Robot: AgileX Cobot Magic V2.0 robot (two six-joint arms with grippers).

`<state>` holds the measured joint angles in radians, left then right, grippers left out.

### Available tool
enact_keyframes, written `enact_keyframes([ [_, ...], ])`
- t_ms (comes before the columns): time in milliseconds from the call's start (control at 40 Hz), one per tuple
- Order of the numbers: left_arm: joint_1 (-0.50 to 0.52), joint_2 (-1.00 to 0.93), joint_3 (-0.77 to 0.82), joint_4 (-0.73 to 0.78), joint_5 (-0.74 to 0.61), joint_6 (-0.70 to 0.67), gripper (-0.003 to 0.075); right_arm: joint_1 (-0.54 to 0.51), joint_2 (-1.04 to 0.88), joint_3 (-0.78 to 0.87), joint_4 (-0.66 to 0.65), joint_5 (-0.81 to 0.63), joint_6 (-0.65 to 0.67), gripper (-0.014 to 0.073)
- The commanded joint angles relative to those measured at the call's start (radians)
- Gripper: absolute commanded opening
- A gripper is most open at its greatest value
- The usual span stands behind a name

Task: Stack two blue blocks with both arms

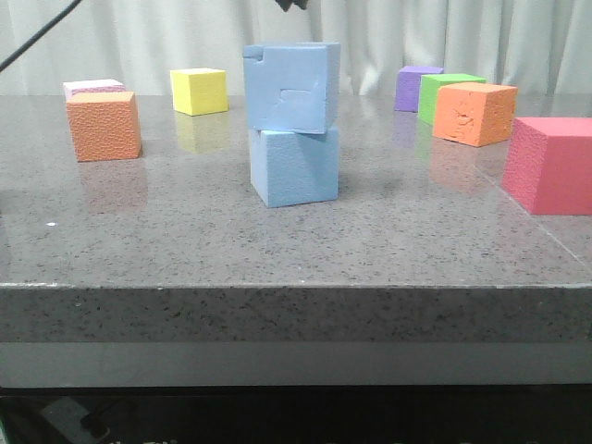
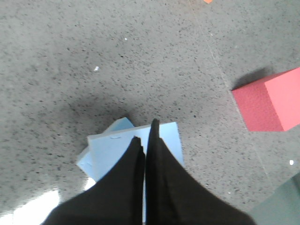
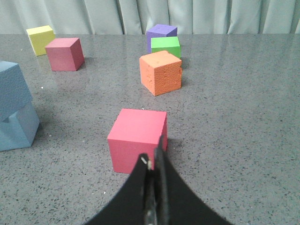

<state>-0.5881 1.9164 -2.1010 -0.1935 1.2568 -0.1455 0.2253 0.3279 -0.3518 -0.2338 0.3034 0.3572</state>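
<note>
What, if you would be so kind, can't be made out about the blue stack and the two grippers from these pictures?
- Left gripper: in the left wrist view its black fingers cover much of the top blue block; the bottom blue block shows only as slivers.
- Front view: only a dark tip at the top edge; both grippers are out of frame.
- Right wrist view: the blue stack is cut by the edge.
- Pink block: mostly hidden behind the orange block.

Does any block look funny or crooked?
Yes. The top light-blue foam cube has a notched corner and a dent, and sits twisted on the plain light-blue foam cube beneath, overhanging its edges.
</note>
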Motion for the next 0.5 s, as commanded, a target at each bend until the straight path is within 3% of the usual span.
enact_keyframes([
  [0, -0.001, -0.102, -0.029, 0.046, 0.029, 0.008, -0.0018, -0.004, 0.007, -0.026, -0.021, -0.083, -0.009, -0.0067],
  [250, -0.001, -0.243, 0.137, 0.261, 0.027, 0.016, -0.0018, -0.004, 0.007, -0.026, -0.021, -0.083, -0.009, -0.0067],
  [475, -0.001, -0.399, 0.358, 0.306, -0.096, 0.016, -0.0018, -0.004, 0.007, -0.026, -0.021, -0.083, -0.009, -0.0067],
])
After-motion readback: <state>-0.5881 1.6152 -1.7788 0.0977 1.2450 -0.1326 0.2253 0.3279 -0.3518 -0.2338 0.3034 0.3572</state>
